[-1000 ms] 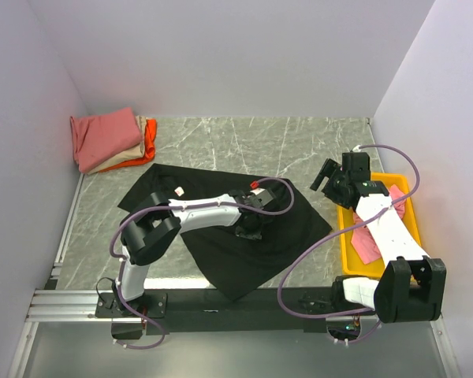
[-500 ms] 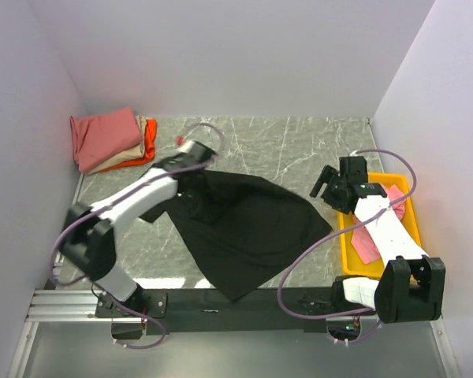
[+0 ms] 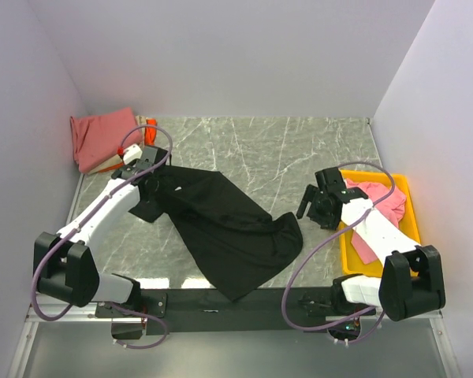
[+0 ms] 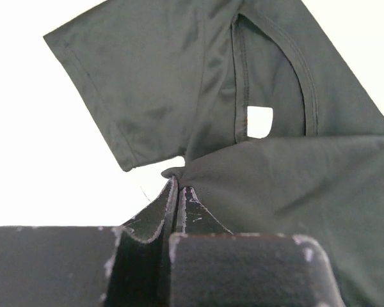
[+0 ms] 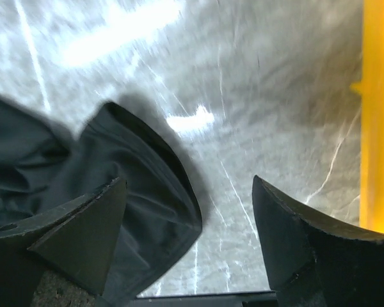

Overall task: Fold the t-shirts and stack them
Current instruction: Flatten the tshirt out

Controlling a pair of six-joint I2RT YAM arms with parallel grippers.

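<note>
I pinch the black t-shirt (image 3: pixel 221 224) in the left gripper (image 4: pixel 179 184) at 10 o'clock to fold it, with the right gripper (image 5: pixel 189 188) hovering open at 3 o'clock.

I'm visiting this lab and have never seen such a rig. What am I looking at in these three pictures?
Two robot arms are bolted to the near edge of a marbled table. One picture looks down from above; the other two come from wrist cameras. The left gripper is pinched shut on the black t-shirt, spread on the table. The right gripper is open near that shirt's other end, holding nothing. Folded t-shirts are stacked in the far left corner; a pink t-shirt lies in the yellow bin.
</note>
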